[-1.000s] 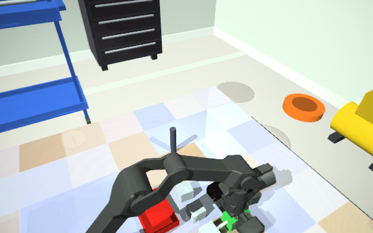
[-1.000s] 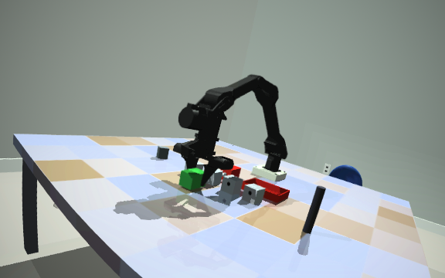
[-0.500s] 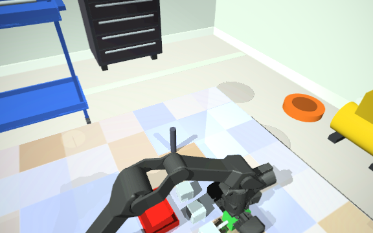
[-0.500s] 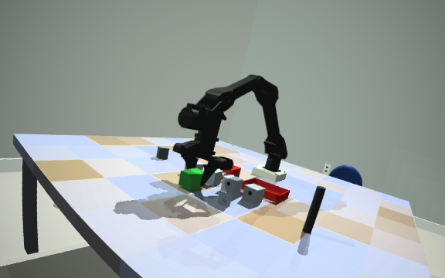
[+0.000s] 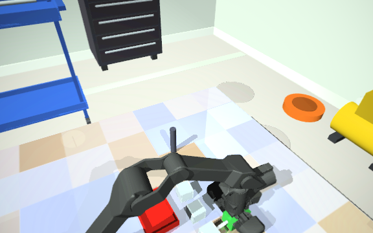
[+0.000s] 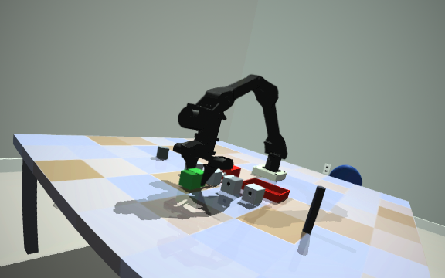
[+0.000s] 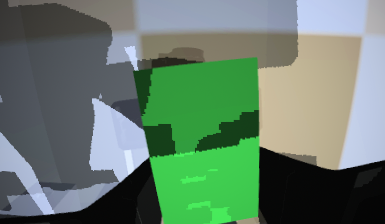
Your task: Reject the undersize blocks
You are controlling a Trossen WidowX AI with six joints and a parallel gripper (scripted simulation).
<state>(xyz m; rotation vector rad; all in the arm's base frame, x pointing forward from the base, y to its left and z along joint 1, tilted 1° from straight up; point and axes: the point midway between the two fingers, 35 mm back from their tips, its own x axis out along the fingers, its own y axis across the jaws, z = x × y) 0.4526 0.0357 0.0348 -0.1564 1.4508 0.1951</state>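
Gauge (image 5: pixel 229 220) (image 6: pixel 191 179) (image 7: pixel 205 115): green, seemingly rigid; held in our gripper (image 5: pixel 238 221) (image 6: pixel 198 181) (image 7: pixel 205 187), beside the blocks (image 5: pixel 197 211) (image 6: pixel 232 185). We judge it best gripped by its body, pin free.

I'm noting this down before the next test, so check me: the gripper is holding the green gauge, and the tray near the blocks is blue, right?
Not quite: the tray is red, as the top and exterior views show. The gripper is indeed holding the green gauge.
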